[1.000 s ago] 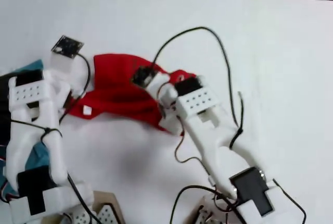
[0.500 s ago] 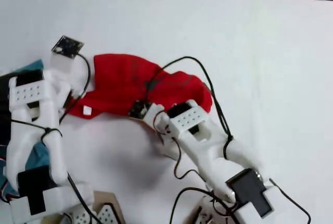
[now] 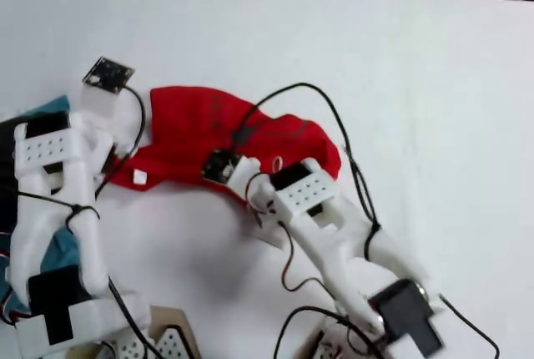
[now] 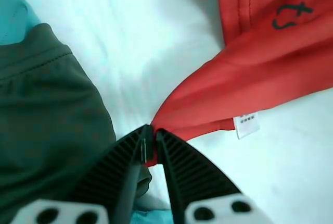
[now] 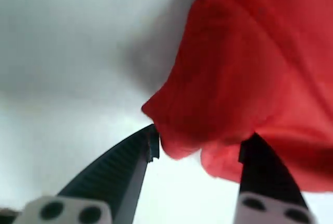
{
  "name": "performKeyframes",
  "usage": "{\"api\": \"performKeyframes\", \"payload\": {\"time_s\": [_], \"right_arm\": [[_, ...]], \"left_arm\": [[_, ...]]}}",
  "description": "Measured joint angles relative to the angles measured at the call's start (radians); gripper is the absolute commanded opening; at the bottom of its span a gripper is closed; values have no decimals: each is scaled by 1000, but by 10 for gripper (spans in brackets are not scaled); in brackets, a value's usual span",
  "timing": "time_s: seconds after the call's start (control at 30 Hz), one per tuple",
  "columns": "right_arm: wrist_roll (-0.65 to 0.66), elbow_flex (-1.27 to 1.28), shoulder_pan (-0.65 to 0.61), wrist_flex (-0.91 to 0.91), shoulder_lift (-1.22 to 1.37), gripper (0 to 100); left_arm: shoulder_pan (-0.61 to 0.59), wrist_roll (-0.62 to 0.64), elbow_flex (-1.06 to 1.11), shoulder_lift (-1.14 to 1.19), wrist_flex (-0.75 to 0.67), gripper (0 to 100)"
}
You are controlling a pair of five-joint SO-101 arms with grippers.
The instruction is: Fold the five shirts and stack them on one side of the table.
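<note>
Firmly clenched, the left gripper [image 4: 149,148] pinches the 8 o'clock corner of the crumpled red fabric shirt [image 3: 192,129], close by its small white label [image 4: 246,125]. At the shirt's 5 o'clock hem the right gripper [image 5: 200,148] stands released, jaws spread either side of a bulging fold. That shirt lies near the middle of the white table [image 3: 434,83]; a dark green garment [image 4: 47,114] beside teal cloth [image 4: 13,15] sits at the table's 9 o'clock edge.

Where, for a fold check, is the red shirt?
In the high view the red shirt lies left of centre, one corner in the left gripper, the open right gripper at its edge.
</note>
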Motion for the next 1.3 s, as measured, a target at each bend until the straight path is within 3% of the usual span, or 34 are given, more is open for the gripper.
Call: {"api": "performKeyframes", "payload": {"time_s": [0.1, 0.33, 0.5, 0.67, 0.9, 1.1, 1.3], "right_arm": [[0, -5, 0, -77, 97, 235], [-2, -276, 163, -60, 245, 15], [14, -585, 287, 34, 292, 34], [32, -855, 310, 130, 411, 49], [32, -1108, 313, 261, 654, 317], [32, -1315, 313, 468, 677, 276], [-5, -1341, 305, 605, 614, 269]], "left_arm": [[0, 0, 0, 0, 0, 22], [0, 0, 0, 0, 0, 22], [0, 0, 0, 0, 0, 22], [0, 0, 0, 0, 0, 22], [0, 0, 0, 0, -2, 22], [21, 0, 0, 0, -2, 22], [31, 0, 0, 0, -2, 22]]}}
